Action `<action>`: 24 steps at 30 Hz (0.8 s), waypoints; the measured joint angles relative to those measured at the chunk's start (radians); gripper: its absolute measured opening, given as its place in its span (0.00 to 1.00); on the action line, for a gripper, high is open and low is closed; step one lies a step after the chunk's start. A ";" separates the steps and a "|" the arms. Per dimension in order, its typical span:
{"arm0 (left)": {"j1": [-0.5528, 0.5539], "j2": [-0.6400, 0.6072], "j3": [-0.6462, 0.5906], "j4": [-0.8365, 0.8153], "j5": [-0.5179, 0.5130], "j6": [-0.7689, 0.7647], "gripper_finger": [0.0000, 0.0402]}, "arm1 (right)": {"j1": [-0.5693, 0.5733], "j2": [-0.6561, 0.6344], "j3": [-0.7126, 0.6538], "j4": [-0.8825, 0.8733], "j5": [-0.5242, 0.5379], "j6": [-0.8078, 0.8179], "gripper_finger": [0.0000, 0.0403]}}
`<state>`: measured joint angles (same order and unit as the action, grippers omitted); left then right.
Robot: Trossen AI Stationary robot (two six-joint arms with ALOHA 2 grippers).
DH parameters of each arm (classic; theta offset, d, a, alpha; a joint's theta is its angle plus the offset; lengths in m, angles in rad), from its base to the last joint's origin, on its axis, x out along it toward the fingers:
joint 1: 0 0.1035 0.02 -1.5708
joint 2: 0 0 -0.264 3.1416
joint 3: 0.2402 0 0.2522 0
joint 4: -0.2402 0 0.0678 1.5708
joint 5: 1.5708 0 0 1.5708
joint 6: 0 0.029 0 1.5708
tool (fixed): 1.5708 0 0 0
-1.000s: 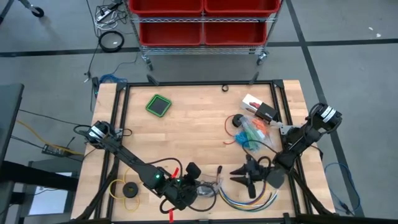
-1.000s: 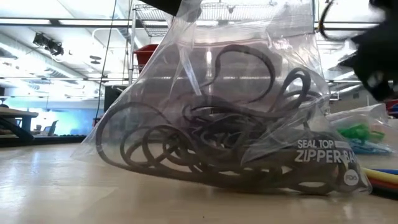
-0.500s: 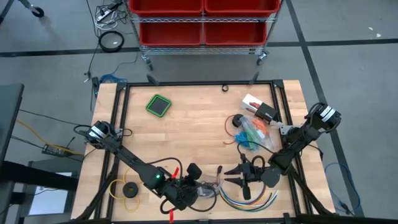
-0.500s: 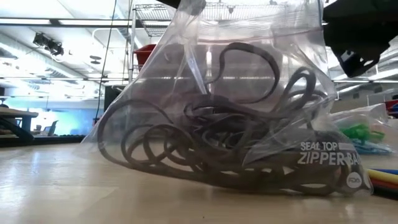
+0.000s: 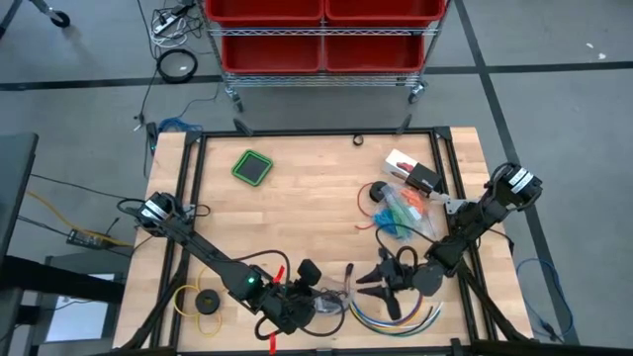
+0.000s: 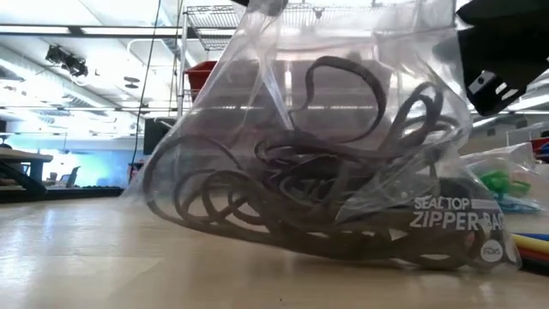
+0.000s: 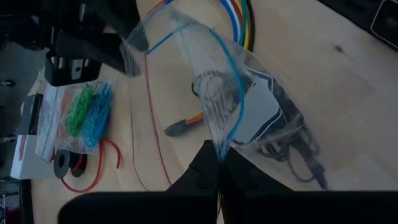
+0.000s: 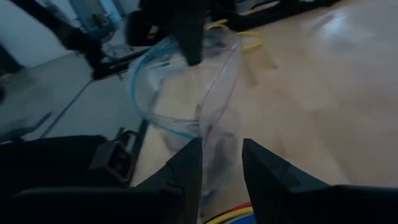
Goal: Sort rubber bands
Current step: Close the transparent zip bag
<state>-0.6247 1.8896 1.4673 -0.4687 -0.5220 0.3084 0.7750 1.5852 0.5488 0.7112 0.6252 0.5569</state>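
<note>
A clear zipper bag point(image 6: 343, 129) holds a bunch of dark rubber bands point(image 6: 292, 202) and stands near the table's front edge, its bottom point(image 6: 343, 253) on the wood. Its mouth, edged by a blue seal line point(image 7: 233, 81), gapes open. My left gripper point(image 7: 219, 163), also seen from above point(image 5: 309, 302), is shut on one side of the mouth. My right gripper point(image 8: 221, 165) stands open at the opposite side of the mouth point(image 8: 208, 134), right of the bag in the high view point(image 5: 381, 279). Green point(image 7: 78, 109), blue point(image 7: 98, 115) and orange point(image 7: 53, 115) rubber bands lie in clear bags farther back. My left gripper pinches the rim of the bag's mouth point(image 7: 220, 142) between its two fingers, on one wall only. The fingers slant down, coming from the table's left. The bag hangs upright below them with its bottom on the table. My right gripper has the opposite rim between its open fingers; whether they touch it, I cannot tell.
Long multicoloured cables point(image 5: 396, 316) curve along the front edge right of the bag. A yellow ring with a black disc point(image 5: 203, 300) lies front left, a green square object point(image 5: 253, 166) far left. A white-and-black box point(image 5: 413, 173) and a black spool point(image 5: 378, 191) sit behind the bagged bands.
My right gripper has moved toward the table's left, up to the bag's mouth, rolling as it went. The bag's upper part has spread wider on that side, while its bottom stays on the table.
</note>
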 joint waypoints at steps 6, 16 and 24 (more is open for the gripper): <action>0.000 0.000 0.000 0.006 0.000 0.000 0.00 | 0.000 0.000 0.039 0.007 -0.062 -0.054 0.26; 0.001 0.000 0.000 0.006 0.000 0.000 0.00 | -0.019 0.000 0.058 -0.068 -0.067 -0.053 0.26; 0.001 0.000 0.000 0.006 0.000 0.000 0.01 | -0.019 0.000 0.058 -0.079 -0.077 -0.034 0.26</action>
<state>-0.6237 1.8896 1.4673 -0.4625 -0.5224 0.3080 0.7563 1.5856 0.6071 0.6327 0.5484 0.5228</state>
